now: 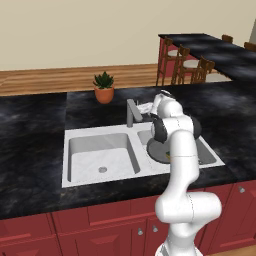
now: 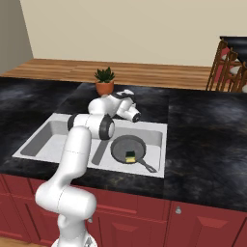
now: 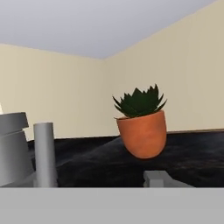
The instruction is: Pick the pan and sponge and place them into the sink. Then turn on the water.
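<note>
The pan (image 2: 128, 147) lies in the right basin of the sink (image 2: 154, 130), the sponge (image 2: 130, 156) resting inside it. The end effector (image 2: 136, 116) hovers by the faucet (image 1: 131, 112); its opening cannot be told. Judged: the faucet is rigid, smooth metal, likely slippery; its lever is best pushed near the free end.

I can't read any text, label, brand, number or sign from here. The sink (image 1: 80, 134), the pan (image 2: 126, 144), the sponge (image 2: 130, 156), the plant pot (image 3: 142, 133) and the red cabinet fronts (image 2: 202, 222) under the table (image 2: 202, 144) all show plain, unmarked surfaces.
</note>
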